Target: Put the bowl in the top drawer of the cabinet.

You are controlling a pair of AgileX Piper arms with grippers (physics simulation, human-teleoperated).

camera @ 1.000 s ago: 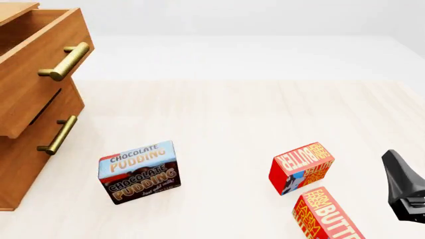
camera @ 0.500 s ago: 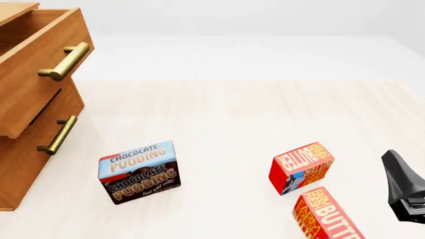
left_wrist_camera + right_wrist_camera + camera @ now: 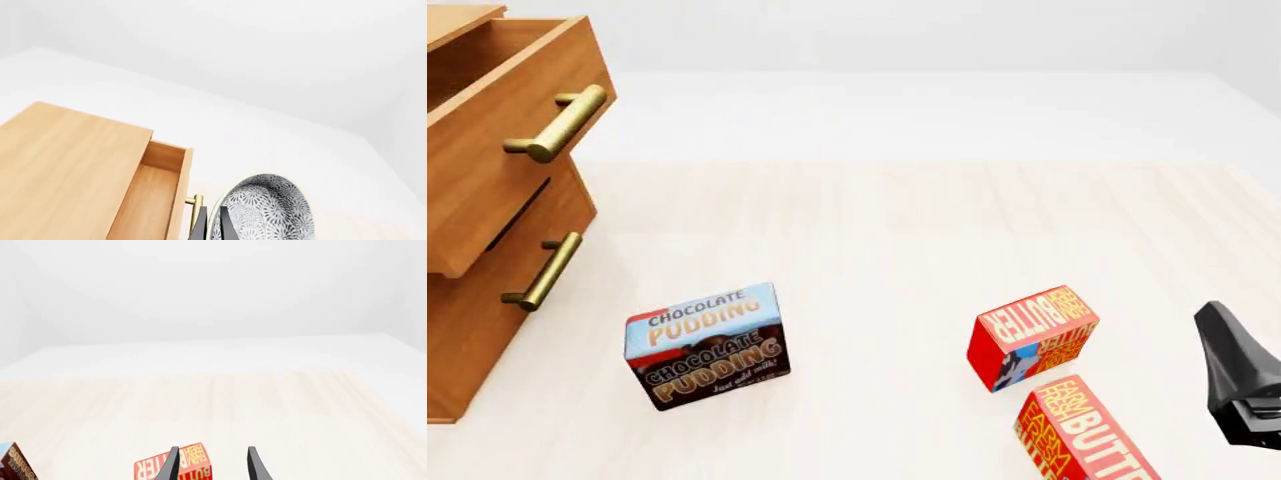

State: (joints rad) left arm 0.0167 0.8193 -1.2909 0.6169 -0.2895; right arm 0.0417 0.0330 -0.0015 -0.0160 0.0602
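Grey-and-white floral patterning covers the inside of the bowl [image 3: 267, 210], which I see only through the left wrist camera: it sits tipped on edge, its open face toward the lens, right at the tips of my left gripper [image 3: 210, 225]. The 2 dark fingers [image 3: 198, 222] straddle its rim, 1 on the outside and 1 inside the bowl, so I read the left gripper as pinching the bowl by its rim. The speckled outer wall shows only as a thin band along the rim.

In that same view the bowl hangs above and just beside the cabinet [image 3: 63, 165], next to the front panel of the top drawer [image 3: 150, 197]. The drawer is pulled out, its pale wooden interior open to view, and a bit of its brass handle [image 3: 193, 201] peeks out between the drawer front and the gripper. The bowl is not inside the drawer; it is on the handle side of the front panel.

From the front camera I see the cabinet at the left edge with the top drawer standing out over the lower drawer [image 3: 501, 300]; neither the bowl nor my left arm appears there.

My right gripper [image 3: 212, 462] hovers low over the pale wood bench [image 3: 894, 240] with its fingers spread apart and holding nothing, a red butter box [image 3: 175, 468] just past its tips. A 2nd butter box [image 3: 1084, 430] and a chocolate pudding box [image 3: 707, 345] also stand on the bench.
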